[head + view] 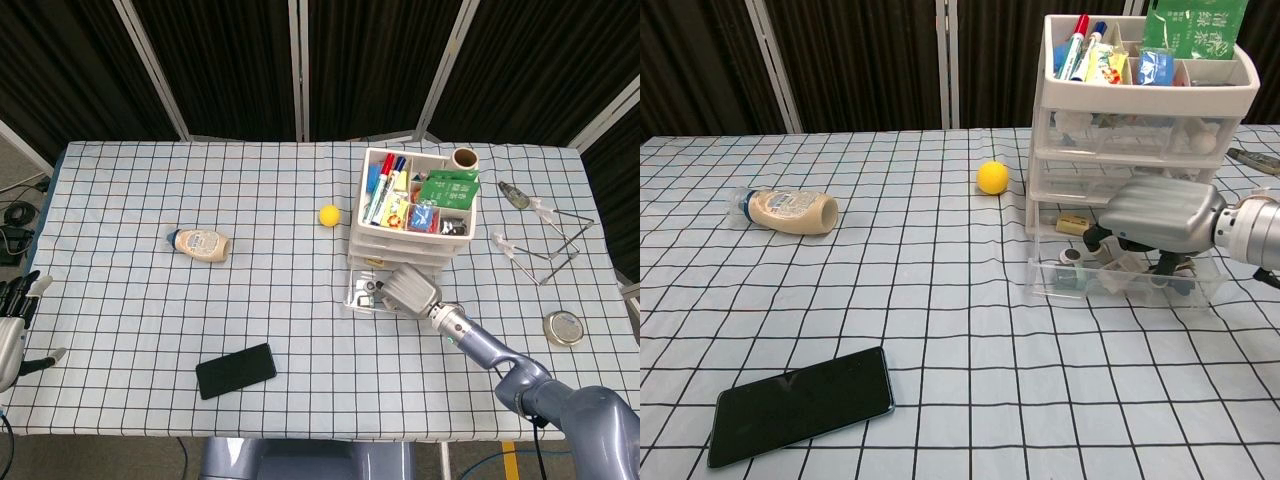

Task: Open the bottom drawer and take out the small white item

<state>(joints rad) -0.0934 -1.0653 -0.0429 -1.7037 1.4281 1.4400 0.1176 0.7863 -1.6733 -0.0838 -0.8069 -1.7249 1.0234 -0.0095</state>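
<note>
A white drawer unit point(415, 215) point(1140, 130) stands right of centre, its top tray full of pens and packets. Its clear bottom drawer point(1120, 288) point(356, 296) is pulled out toward me, with small parts inside. My right hand point(408, 290) point(1160, 215) hovers over this drawer, palm down, fingers curled down into it. A small white item point(1120, 263) lies right under the fingertips; whether they pinch it is hidden. My left hand point(12, 312) hangs off the table's left edge, fingers apart, holding nothing.
A yellow ball point(329, 215) point(992, 177) sits left of the unit. A lying bottle point(200, 243) point(788, 210) and a black phone point(235, 370) point(800, 405) are on the left half. A wire stand point(555, 240) and round tin point(564, 328) lie at right.
</note>
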